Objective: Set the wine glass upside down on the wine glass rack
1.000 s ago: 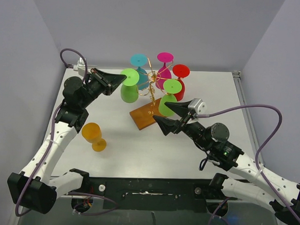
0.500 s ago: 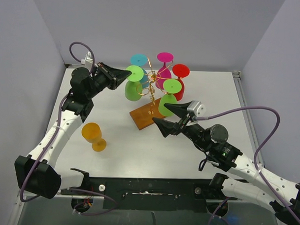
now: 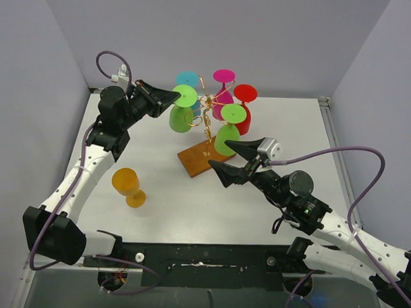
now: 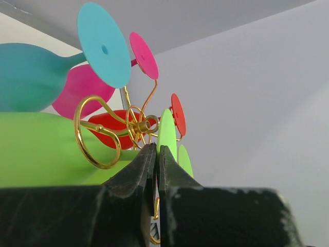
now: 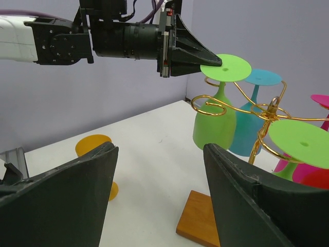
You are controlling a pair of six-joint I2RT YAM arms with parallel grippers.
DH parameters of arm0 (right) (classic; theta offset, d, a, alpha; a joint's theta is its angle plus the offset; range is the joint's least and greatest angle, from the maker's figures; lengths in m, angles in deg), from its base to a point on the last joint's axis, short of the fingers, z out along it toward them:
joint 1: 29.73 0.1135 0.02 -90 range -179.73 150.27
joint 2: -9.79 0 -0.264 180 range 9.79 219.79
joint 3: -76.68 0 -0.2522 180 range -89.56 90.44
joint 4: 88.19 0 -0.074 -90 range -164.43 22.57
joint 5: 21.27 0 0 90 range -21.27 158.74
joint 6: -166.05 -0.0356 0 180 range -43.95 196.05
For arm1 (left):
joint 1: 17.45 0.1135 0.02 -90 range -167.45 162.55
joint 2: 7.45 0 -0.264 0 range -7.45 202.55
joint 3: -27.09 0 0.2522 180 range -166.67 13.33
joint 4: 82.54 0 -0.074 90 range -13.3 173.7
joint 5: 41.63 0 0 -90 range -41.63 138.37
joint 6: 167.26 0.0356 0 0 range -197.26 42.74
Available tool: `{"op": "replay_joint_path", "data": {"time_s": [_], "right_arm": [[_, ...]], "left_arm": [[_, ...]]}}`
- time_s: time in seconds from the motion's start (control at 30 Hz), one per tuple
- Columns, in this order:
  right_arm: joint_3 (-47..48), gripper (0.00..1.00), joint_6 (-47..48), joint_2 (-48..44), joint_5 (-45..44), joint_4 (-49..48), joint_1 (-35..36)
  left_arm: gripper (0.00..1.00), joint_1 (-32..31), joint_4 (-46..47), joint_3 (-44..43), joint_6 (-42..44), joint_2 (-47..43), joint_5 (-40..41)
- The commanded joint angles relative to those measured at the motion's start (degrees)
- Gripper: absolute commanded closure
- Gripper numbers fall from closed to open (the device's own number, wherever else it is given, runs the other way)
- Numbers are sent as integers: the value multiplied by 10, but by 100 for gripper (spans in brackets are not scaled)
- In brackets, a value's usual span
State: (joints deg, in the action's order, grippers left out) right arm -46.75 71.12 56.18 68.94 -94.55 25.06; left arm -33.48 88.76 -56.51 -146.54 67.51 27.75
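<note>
Right wrist: left gripper [image 5: 218, 62] pinches foot of wine glass [image 5: 215, 123]; right gripper [image 5: 159, 154] spread, empty.

The wine glass rack [image 3: 198, 159] stands mid-table, toward the back, ahead of both my arms. Upside-down wine glasses hang around its stem: the left hanging glass [image 3: 182, 111], the near-right hanging glass [image 3: 228, 131], and three behind, at back left [image 3: 189, 79], back [image 3: 224, 77] and back right [image 3: 246, 94]. A loose wine glass [image 3: 129, 185] stands upright on the table [image 3: 163, 206], well apart from the rack, to its near left. My left pincer [image 3: 177, 95] sits at the foot rim of the left hanging glass. My right pincer [image 3: 218, 153] is raised above the table, just beside the near-right hanging glass.
</note>
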Motion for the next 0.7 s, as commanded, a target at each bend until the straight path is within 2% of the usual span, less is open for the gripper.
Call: {"op": "replay_joint_path", "data": {"time_s": [0.0,0.67], "right_arm": [[4,31,8,0,-5,-39,1],[-1,31,-1,-8,-10,-41,0]], "left_arm": [[100,6,50,-33,13,9,9],[100,12,52,-33,29,15,14]]}}
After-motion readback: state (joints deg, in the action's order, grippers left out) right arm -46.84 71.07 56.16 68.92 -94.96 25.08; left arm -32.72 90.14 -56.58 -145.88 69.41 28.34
